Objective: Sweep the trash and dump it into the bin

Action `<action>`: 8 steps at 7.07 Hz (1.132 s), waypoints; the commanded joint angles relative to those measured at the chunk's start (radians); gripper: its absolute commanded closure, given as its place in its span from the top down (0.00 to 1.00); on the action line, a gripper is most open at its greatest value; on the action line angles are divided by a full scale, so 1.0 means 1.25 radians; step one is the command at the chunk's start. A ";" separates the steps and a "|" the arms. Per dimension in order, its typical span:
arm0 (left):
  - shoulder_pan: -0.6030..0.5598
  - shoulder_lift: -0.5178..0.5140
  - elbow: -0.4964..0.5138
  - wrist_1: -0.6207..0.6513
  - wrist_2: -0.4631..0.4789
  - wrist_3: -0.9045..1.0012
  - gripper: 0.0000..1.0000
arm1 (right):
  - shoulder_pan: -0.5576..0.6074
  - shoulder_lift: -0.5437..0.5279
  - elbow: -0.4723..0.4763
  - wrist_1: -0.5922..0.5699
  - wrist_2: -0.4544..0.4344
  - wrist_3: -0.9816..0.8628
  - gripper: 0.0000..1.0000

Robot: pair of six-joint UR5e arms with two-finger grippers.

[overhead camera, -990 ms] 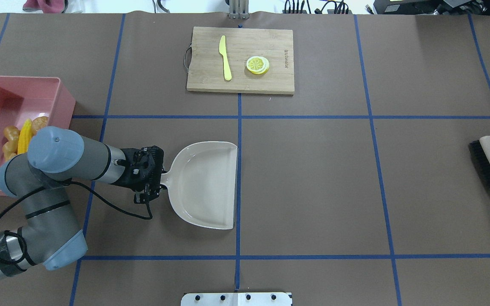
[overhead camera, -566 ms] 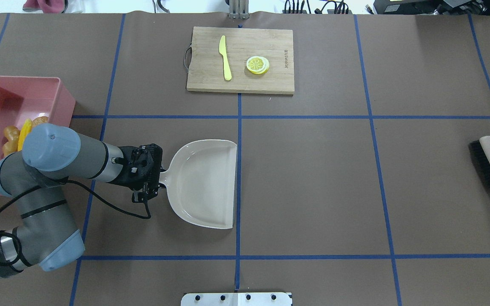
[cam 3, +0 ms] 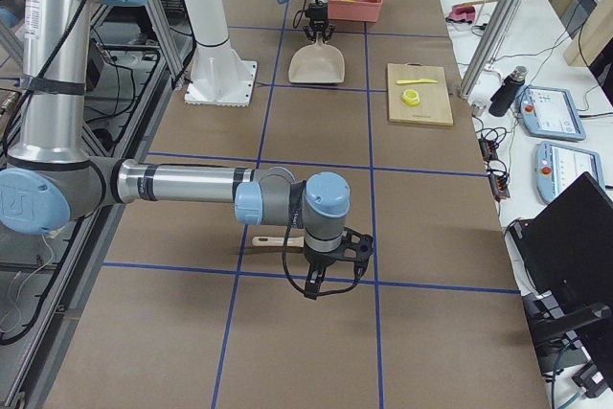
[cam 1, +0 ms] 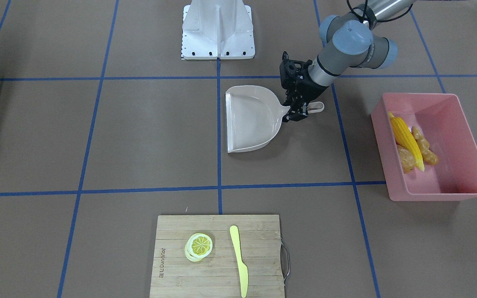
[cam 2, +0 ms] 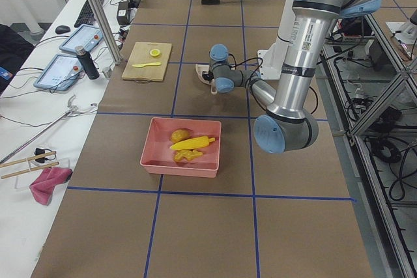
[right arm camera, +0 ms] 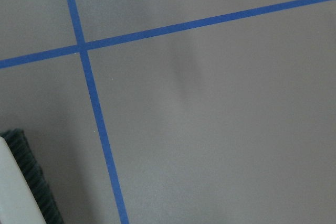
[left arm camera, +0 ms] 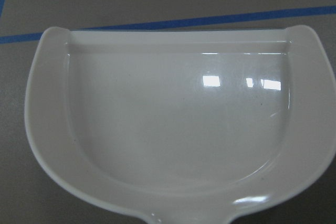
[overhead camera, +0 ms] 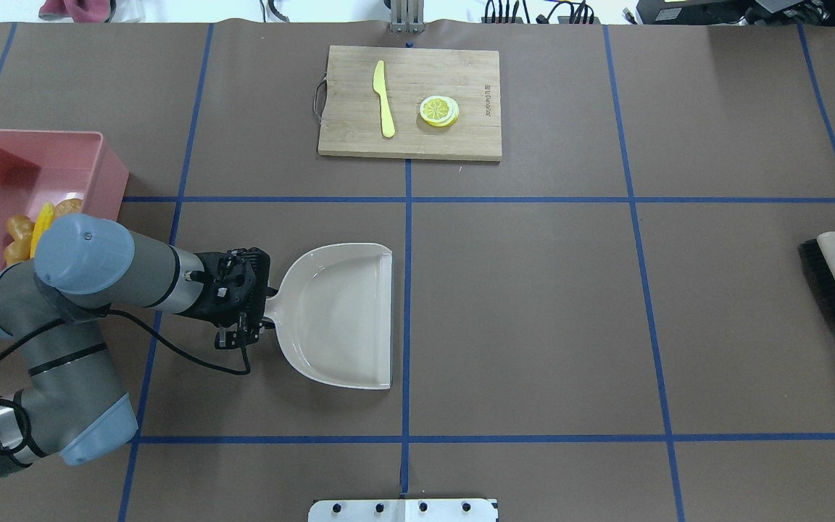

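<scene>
The pink bin [overhead camera: 95,156] stands at the table's left end; it also shows in the front view [cam 1: 381,136]. In it lie the corn cob [cam 1: 406,138], the ginger root [cam 1: 425,151] and the potato [cam 1: 406,159]. My left gripper [overhead camera: 243,322] is easing open on the handle of the beige dustpan [overhead camera: 338,319], which lies flat and empty on the table right of the bin. The left wrist view shows the pan's bare inside [left arm camera: 173,119]. My right gripper [cam 3: 321,284] hangs over the table's right end, seen only in the right side view; it is wide open.
A black-bristled brush [overhead camera: 823,279] lies at the table's right edge, beside my right gripper. A wooden cutting board [overhead camera: 461,80] at the far middle carries a yellow knife [overhead camera: 385,98] and a lemon slice [overhead camera: 439,111]. The robot's base plate [cam 1: 218,37] sits at the near middle.
My left gripper has drawn the dustpan a little to the left, toward the bin side, and the pan now sits squarer to the grid lines. Nothing else has moved.
</scene>
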 commanded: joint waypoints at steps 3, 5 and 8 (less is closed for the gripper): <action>-0.126 0.024 -0.060 0.039 -0.001 -0.007 0.98 | 0.000 0.001 -0.018 0.000 -0.002 0.000 1.00; -0.257 0.031 -0.082 0.121 -0.004 -0.009 0.98 | 0.000 0.001 -0.027 0.001 -0.002 0.000 1.00; -0.413 0.126 -0.082 0.173 -0.023 -0.038 0.98 | 0.000 0.001 -0.026 0.001 -0.002 -0.001 1.00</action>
